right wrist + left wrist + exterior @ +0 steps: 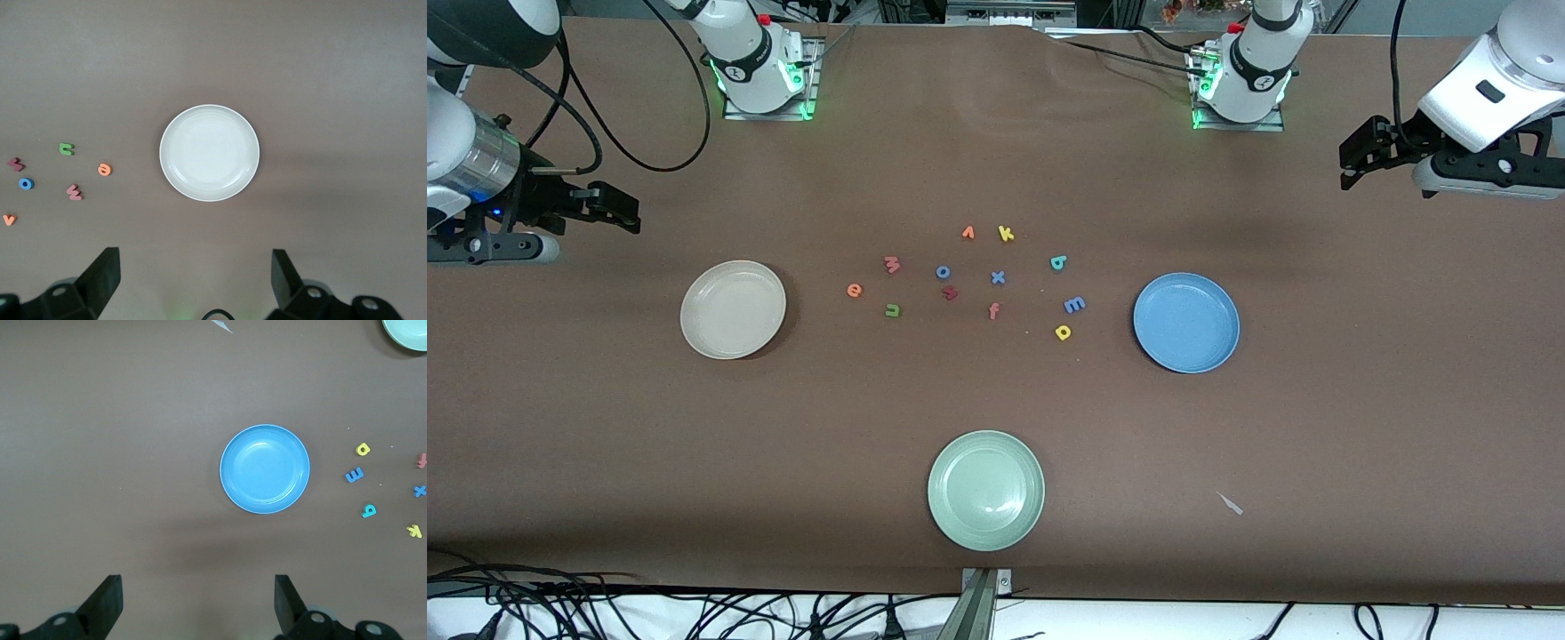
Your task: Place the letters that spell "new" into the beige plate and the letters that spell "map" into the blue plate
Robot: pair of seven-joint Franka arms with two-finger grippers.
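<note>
Round cream-beige plate [733,309] empty; orange foam "e" [855,290], green foam "n" [892,310] and pink-red foam "w" [892,264] lie on the table at its 3 o'clock. Round mid-blue plate [1186,322] empty; blue foam "m" [1074,305], yellow foam "a" [1063,332] and teal foam "p" [1058,262] at its 9 o'clock. Left gripper [198,600] spread, near the blue plate's table end; right gripper [194,277] spread, near the beige plate's.
</note>
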